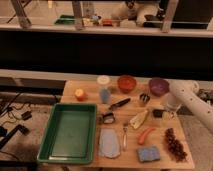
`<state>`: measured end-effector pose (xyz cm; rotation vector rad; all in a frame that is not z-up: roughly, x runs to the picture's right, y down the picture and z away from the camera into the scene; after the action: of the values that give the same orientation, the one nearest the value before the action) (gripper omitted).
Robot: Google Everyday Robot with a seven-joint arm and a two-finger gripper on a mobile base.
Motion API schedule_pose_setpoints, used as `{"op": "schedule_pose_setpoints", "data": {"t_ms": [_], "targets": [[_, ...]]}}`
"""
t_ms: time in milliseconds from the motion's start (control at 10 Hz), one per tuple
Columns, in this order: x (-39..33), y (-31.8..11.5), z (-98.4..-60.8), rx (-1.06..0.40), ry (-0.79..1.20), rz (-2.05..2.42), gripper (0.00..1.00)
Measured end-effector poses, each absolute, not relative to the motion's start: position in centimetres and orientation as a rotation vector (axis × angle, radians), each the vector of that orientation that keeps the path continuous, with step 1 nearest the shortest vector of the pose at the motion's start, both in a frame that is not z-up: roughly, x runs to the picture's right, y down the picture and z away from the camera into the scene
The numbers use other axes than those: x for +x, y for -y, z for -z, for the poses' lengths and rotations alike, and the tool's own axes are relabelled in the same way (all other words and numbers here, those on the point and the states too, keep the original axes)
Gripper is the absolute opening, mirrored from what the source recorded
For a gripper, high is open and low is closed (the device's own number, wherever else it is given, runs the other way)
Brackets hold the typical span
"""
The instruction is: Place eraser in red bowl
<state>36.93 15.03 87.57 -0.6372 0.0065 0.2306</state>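
The white arm [194,101] reaches in from the right and bends down to the counter [92,85]. Its gripper [168,113] is spread wide just beside the eraser [157,113], well apart from the red bowl [126,83]

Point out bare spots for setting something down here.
Free: back-left corner of the table beside the apple; the strip between red bowl and black-handled utensil. Crowded: right of the green tray, especially around the eraser, where the gripper hovers.

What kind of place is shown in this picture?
Probably a robot test area, not a home: a wooden table holds a green tray, a red bowl and a purple bowl, and the gripper is at the table's right side, beside the eraser.
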Motion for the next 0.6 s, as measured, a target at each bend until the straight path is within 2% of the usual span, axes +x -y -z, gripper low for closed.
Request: {"op": "schedule_pose_setpoints", "data": {"t_ms": [400, 600], "targets": [[37.41, -16.13, -88.19, -0.679, -0.001, -0.24, 0.8], [37.29, -16.35, -88.45, -0.691, 0.004, -0.238, 0.66]]}}
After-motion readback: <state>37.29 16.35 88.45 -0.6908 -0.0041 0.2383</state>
